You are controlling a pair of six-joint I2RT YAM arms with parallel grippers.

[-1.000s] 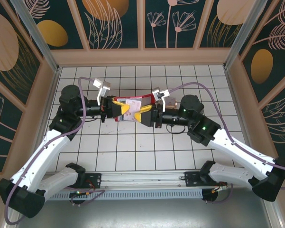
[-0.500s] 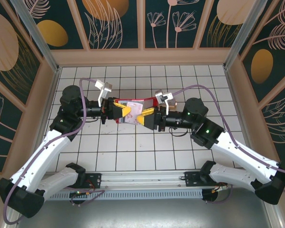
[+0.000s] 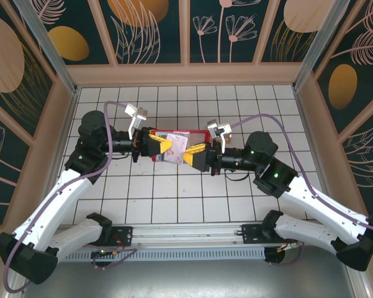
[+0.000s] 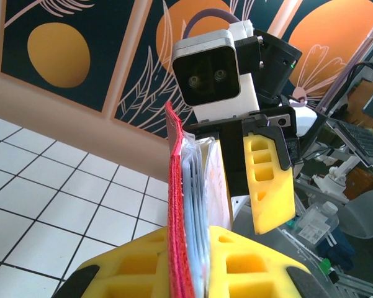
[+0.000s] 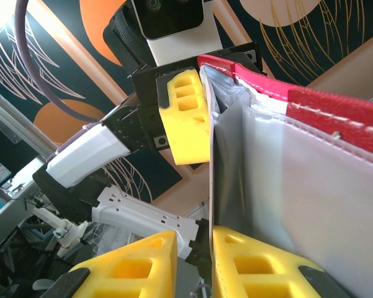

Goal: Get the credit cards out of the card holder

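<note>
The card holder [image 3: 189, 134] is a red wallet held up off the tiled floor between the two arms. My left gripper [image 3: 163, 145] is shut on its near end; in the left wrist view its yellow jaws [image 4: 198, 251] clamp the red cover [image 4: 175, 186] and the bluish inner pockets. A pale credit card [image 3: 177, 144] sticks out of the pockets. In the right wrist view its thin edge [image 5: 211, 186] stands between my right gripper's [image 5: 194, 248] fingers, against the right pad, with a gap to the left pad. My right gripper [image 3: 191, 155] is narrowly open.
White tiled floor [image 3: 174, 192] lies under both arms, closed in by wooden walls [image 3: 186, 73] at the back and sides. Purple cables [image 3: 260, 113] arc over each forearm. A grey rail [image 3: 186, 245] runs along the near edge between the arm bases.
My right gripper's jaws have narrowed around the card's edge and the right arm has shifted a little right and nearer. The left gripper keeps its hold on the wallet.
</note>
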